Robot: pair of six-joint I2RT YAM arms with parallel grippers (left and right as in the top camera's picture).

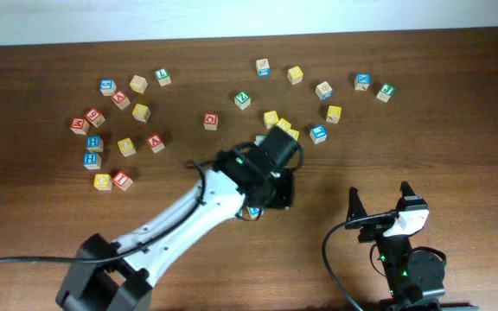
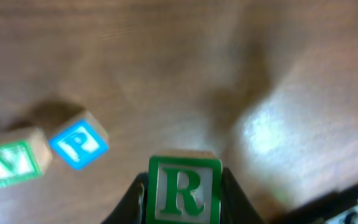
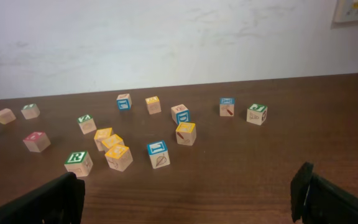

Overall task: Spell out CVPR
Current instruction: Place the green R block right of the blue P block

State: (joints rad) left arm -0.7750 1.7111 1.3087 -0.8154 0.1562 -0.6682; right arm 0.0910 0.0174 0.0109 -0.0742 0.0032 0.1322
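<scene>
**Overhead.** The table point(image 1: 41, 250) is dark brown wood with a fine grain running along its length. At the end of a glossy white arm point(image 1: 180, 216), the boxy black left gripper point(image 1: 266, 181) points down at the wood. Its own body hides its fingers, so its grip cannot be read from this view. Loose cubes point(image 1: 138, 84) of pale wood with coloured faces lie scattered beyond it and to both sides. The right gripper point(image 1: 378, 190) has two slim black fingers standing wide apart, with only bare wood between them.

**Left wrist.** Two matte black fingers point(image 2: 236, 200) are clamped on the R cube point(image 2: 184, 190). Its square face has a shiny green frame and a green letter on white, and a strip of raw wood edges the top. Ahead of the fingers and to their left sits the P cube point(image 2: 78, 144), blue-framed and turned corner-on. The green-framed V cube point(image 2: 11, 163) is just beside it, further left. Both are blurred, and I cannot tell whether they touch. To the right of the fingers the wood carries a bright sheen.

**Right wrist.** Blunt black fingers point(image 3: 48, 202) fill the two bottom corners, spread wide with nothing between them. More loose cubes stand well ahead of them on the grained wood. Behind these rises a flat, scuffed white wall point(image 3: 166, 37). The C cube cannot be picked out in any view.
</scene>
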